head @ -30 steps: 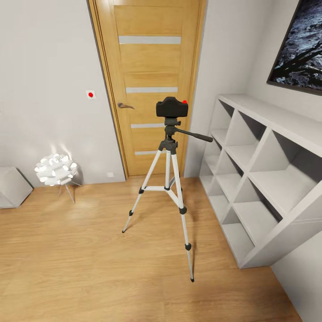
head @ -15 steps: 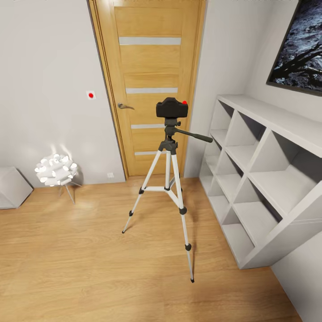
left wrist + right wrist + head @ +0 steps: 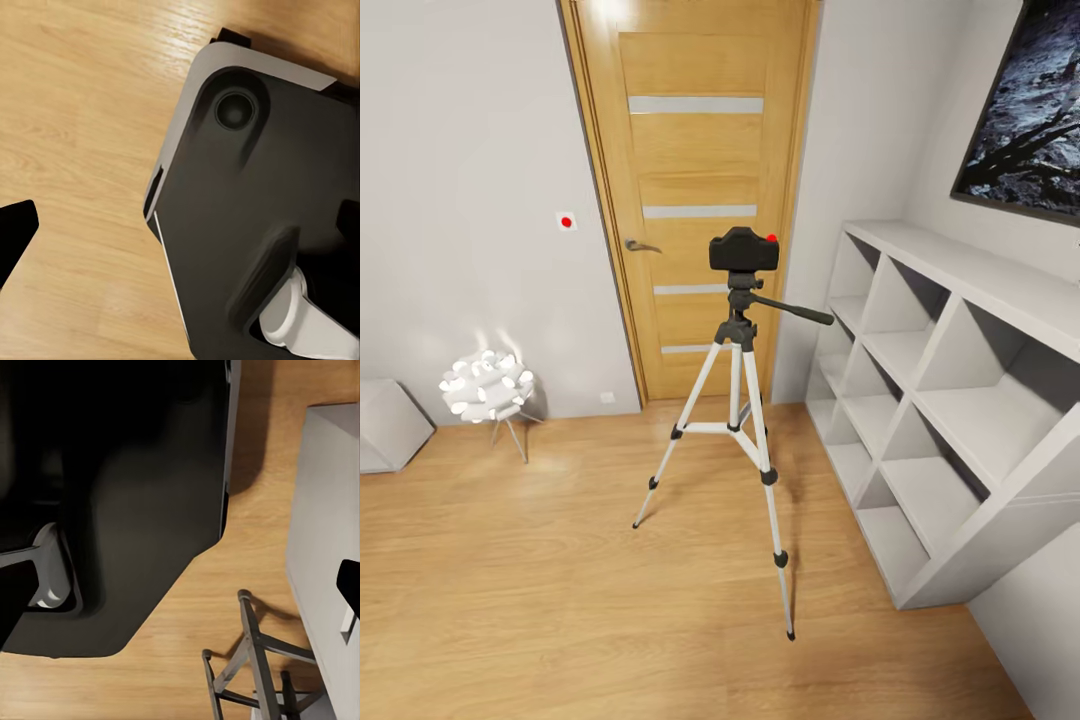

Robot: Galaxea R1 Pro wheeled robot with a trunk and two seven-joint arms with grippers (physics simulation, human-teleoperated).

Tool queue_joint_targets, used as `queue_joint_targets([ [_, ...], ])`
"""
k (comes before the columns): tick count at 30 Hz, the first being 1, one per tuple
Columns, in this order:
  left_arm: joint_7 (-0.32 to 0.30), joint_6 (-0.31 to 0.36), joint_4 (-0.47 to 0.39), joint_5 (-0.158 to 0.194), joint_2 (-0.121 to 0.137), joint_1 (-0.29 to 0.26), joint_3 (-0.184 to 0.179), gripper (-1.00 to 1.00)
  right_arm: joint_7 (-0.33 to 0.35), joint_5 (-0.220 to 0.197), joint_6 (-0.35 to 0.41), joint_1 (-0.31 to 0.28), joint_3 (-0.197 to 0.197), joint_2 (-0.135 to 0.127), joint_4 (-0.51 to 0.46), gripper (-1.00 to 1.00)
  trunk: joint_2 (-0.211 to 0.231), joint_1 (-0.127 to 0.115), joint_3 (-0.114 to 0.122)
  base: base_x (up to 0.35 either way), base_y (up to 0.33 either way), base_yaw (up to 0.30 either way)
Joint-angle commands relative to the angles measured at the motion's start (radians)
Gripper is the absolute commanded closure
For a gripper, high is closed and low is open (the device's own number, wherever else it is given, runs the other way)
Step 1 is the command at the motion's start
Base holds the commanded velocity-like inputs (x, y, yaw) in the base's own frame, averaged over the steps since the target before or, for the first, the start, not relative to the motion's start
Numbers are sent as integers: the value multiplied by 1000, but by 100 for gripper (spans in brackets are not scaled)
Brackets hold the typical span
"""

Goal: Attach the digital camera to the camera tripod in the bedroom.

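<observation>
Left gripper: two dark fingertips are showing at opposite frame edges in the left wrist view, hanging over the wood floor (image 3: pixel 82 112) beside the robot's dark base (image 3: pixel 262 210). They're wide apart. Right gripper: same story, two dark tips are poking in at opposite frame edges, so they're wide apart too. Both arms are hanging low by the base, holding nothing visible.

Outward: the camera (image 3: pixel 744 250) is already sitting on the head of the tripod (image 3: pixel 740 400), straight ahead and well apart from both arms, in front of the door (image 3: pixel 695 190). Tripod axis is vertical; its handle (image 3: pixel 795 307) is pointing toward the white shelf (image 3: pixel 960 400). Neither arm looks clearly nearer. Looks attached to me, so I'm judging that no reach is needed.
</observation>
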Motion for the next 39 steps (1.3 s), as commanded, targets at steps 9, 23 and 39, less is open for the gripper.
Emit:
queue_joint_targets([
  [9, 3, 6, -2, 9, -1, 0, -4, -100, 2, -8, 0, -1, 8, 2, 3, -100, -2, 1, 13, 0, 0, 0],
  [23, 3, 6, -3, 9, 0, 0, -4, -100, 1, -8, -3, 2, 8, 3, 3, -100, -2, 1, 35, 0, 0, 0],
  [39, 3, 6, -3, 9, 0, 0, -4, -100, 2, -7, -12, 2, 8, 0, 3, -100, -2, 1, 61, 0, 0, 0],
])
